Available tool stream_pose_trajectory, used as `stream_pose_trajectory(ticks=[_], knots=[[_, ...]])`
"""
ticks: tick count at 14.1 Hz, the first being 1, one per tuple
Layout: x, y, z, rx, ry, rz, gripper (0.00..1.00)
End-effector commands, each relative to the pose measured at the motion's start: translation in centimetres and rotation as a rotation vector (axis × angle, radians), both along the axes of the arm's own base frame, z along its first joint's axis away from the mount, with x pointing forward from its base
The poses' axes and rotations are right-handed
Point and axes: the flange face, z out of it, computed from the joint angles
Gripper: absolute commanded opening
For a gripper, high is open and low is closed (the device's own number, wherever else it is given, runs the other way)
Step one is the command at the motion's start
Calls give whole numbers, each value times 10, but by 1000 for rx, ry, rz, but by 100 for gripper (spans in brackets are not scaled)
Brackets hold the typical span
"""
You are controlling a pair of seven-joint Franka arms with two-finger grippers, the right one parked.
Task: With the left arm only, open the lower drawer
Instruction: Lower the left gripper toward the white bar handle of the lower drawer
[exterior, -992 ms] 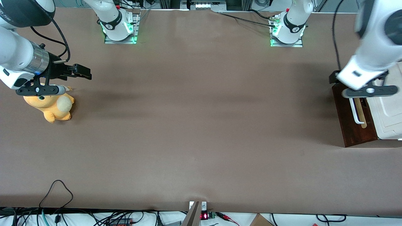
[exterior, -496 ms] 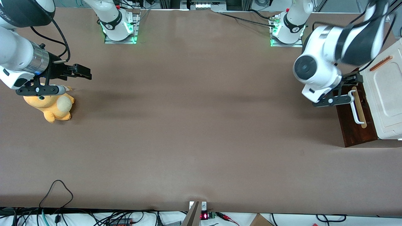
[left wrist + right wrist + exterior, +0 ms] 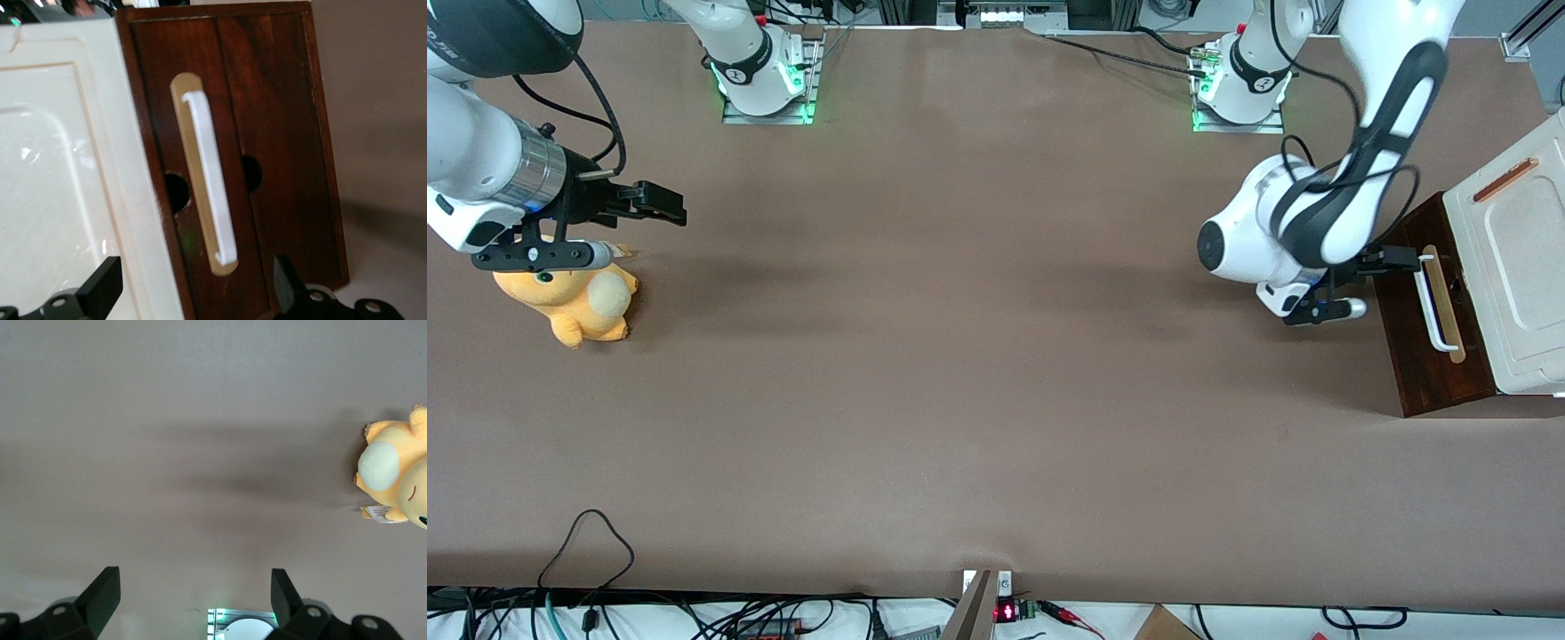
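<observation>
The lower drawer (image 3: 1427,356) has a dark brown front with a finger hole, below the upper drawer's white bar handle (image 3: 1432,305) on a tan strip. It stands at the working arm's end of the table, under the cream-white cabinet top (image 3: 1516,267). None of its pale inside shows. My left arm (image 3: 1360,187) reaches down in front of the drawer. Its gripper (image 3: 1393,261) is open and empty, a short way off the handle's end farther from the front camera. In the left wrist view the gripper (image 3: 193,285) faces the drawer front (image 3: 280,127) and the handle (image 3: 212,187), touching neither.
A copper bar (image 3: 1504,180) lies on the cabinet top. An orange plush toy (image 3: 574,302) lies at the parked arm's end of the table, also in the right wrist view (image 3: 393,480). Two arm bases (image 3: 1240,89) stand at the table edge farthest from the front camera.
The left arm has swung from above the cabinet out to the table in front of the drawer. Its gripper now points at the drawer front. The drawer has not moved.
</observation>
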Motion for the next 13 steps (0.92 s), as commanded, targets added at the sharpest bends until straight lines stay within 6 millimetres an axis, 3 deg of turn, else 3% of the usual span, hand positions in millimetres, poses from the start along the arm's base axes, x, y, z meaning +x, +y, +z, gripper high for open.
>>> stream_pose_trajectory(ticks=[1,3,8,11,13], knots=[[5,20,-24,79,4,-48,100],[7,41,-44,125,12,-68,100],[7,69,-61,183,17,-82,97],[5,70,-65,193,8,-75,85],[5,71,-64,194,6,-72,85]])
